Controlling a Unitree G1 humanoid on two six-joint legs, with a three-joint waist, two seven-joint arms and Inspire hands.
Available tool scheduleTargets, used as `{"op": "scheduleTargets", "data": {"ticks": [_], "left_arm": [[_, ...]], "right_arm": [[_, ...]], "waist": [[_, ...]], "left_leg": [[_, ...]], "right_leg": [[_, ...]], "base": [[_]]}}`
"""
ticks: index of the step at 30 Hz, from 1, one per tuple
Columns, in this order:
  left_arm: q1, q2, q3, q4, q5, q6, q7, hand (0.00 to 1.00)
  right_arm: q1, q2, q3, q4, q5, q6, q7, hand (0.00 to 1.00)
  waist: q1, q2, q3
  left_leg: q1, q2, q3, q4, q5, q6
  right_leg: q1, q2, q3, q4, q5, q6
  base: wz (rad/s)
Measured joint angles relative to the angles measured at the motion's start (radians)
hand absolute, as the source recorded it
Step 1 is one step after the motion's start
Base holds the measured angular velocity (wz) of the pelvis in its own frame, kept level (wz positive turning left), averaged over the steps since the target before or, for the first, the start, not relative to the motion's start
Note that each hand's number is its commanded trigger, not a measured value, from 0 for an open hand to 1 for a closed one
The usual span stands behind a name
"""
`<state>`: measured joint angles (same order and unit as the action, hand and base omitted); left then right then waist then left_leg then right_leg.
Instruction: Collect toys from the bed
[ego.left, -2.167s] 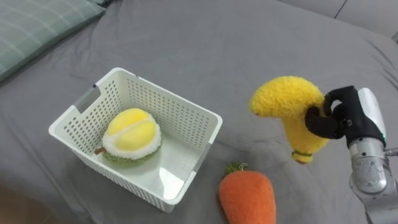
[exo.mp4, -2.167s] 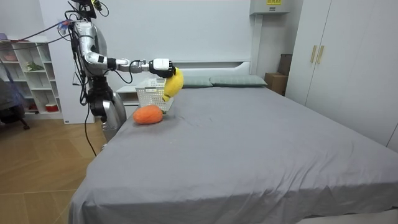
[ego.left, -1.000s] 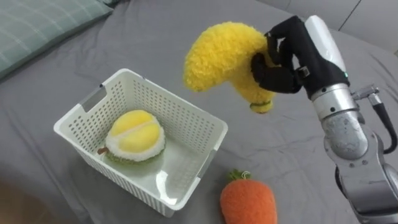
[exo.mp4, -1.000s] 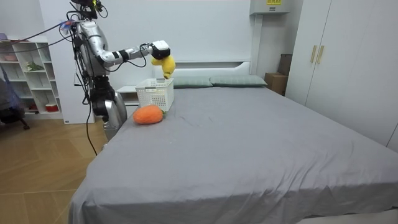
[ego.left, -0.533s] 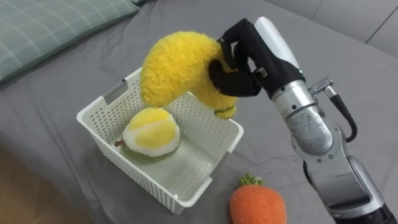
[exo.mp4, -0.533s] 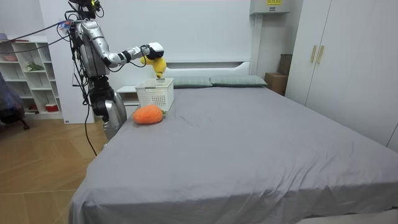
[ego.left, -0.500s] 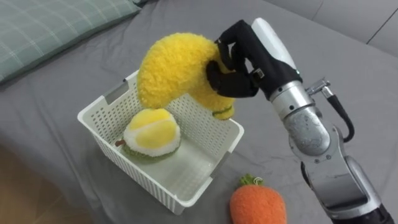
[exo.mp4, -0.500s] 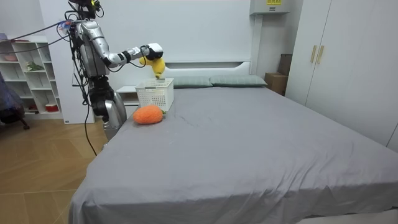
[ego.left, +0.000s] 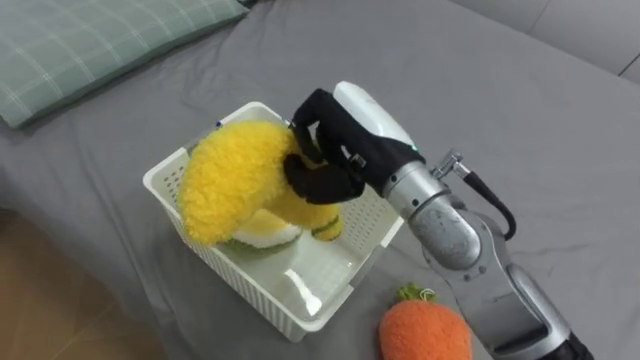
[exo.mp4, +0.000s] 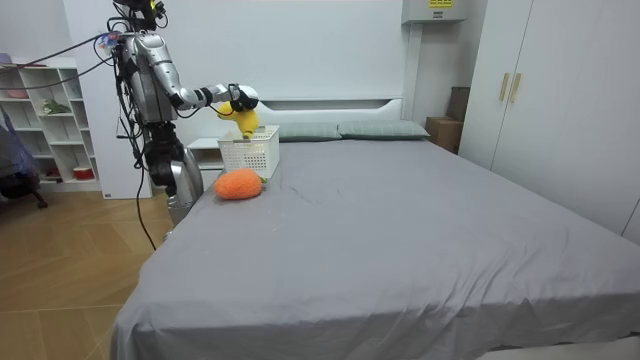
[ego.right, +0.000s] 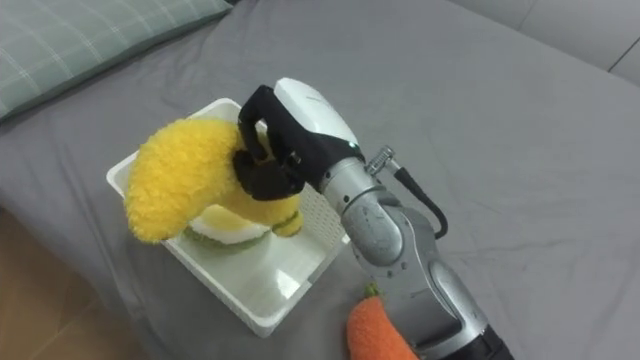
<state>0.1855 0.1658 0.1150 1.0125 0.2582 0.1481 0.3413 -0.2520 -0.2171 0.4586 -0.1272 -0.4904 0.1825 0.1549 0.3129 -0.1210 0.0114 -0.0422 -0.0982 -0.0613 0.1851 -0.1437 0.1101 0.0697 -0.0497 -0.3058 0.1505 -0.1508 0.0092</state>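
Right hand (ego.left: 325, 165), fingers curled round a fuzzy curved yellow plush banana (ego.left: 225, 180), hangs over the white perforated plastic basket (ego.left: 262, 297); rounded orange plush carrot (ego.left: 425, 332) just beside it.

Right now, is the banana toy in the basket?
Not resting inside: the right hand holds the banana toy over the basket.

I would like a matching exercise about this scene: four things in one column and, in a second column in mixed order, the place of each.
Things:
1. banana plush
2. carrot plush
3. white basket
4. checked pillow

Places:
A. lying on the bed beside the basket
B. held in the right hand over the basket
C. at the upper left
D. on the bed, with a round plush fruit inside

Pairs: 1-B, 2-A, 3-D, 4-C
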Motion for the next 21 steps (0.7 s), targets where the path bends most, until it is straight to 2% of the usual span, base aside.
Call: {"op": "scheduleTargets", "data": {"ticks": [1, 2, 7, 9, 21], "left_arm": [[-0.001, 0.000, 0.001, 0.000, 0.000, -0.002, 0.000, 0.00], [-0.001, 0.000, 0.001, 0.000, 0.000, -0.002, 0.000, 0.00], [0.002, 0.001, 0.001, 0.000, 0.018, -0.002, 0.000, 0.00], [0.000, 0.001, 0.001, 0.000, 0.019, -0.002, 0.000, 0.00], [-0.006, 0.000, 0.001, -0.013, 0.019, -0.004, 0.001, 0.00]], "right_arm": [[0.002, 0.006, 0.000, 0.026, -0.025, 0.000, 0.000, 0.09], [0.005, 0.010, 0.000, 0.048, -0.041, 0.002, 0.000, 0.07], [0.022, 0.012, -0.001, 0.057, -0.057, 0.004, 0.000, 0.07], [0.022, 0.016, -0.001, 0.057, -0.060, 0.004, 0.000, 0.00], [0.022, 0.023, -0.001, 0.057, -0.060, 0.004, 0.000, 0.00]], "waist": [[0.000, 0.000, 0.0001], [0.000, 0.000, 0.0001], [-0.001, 0.000, -0.0001], [-0.001, -0.001, -0.0004], [-0.001, -0.002, -0.0010]], "left_leg": [[-0.001, 0.000, 0.000, 0.000, 0.000, 0.000], [-0.002, 0.000, 0.000, 0.000, 0.000, 0.000], [-0.008, 0.000, 0.000, 0.000, 0.000, 0.000], [-0.008, 0.000, 0.000, 0.000, 0.000, 0.000], [-0.005, 0.000, 0.002, 0.001, 0.000, 0.000]], "right_leg": [[-0.001, 0.000, 0.000, 0.000, 0.000, 0.000], [-0.002, 0.000, 0.001, 0.000, 0.000, 0.000], [-0.008, 0.001, 0.002, 0.000, 0.000, 0.000], [-0.008, 0.001, 0.001, 0.000, 0.000, 0.000], [-0.007, -0.001, 0.003, 0.000, 0.000, 0.000]], "base": [[0.00], [0.00], [0.00], [0.00], [0.00]]}}
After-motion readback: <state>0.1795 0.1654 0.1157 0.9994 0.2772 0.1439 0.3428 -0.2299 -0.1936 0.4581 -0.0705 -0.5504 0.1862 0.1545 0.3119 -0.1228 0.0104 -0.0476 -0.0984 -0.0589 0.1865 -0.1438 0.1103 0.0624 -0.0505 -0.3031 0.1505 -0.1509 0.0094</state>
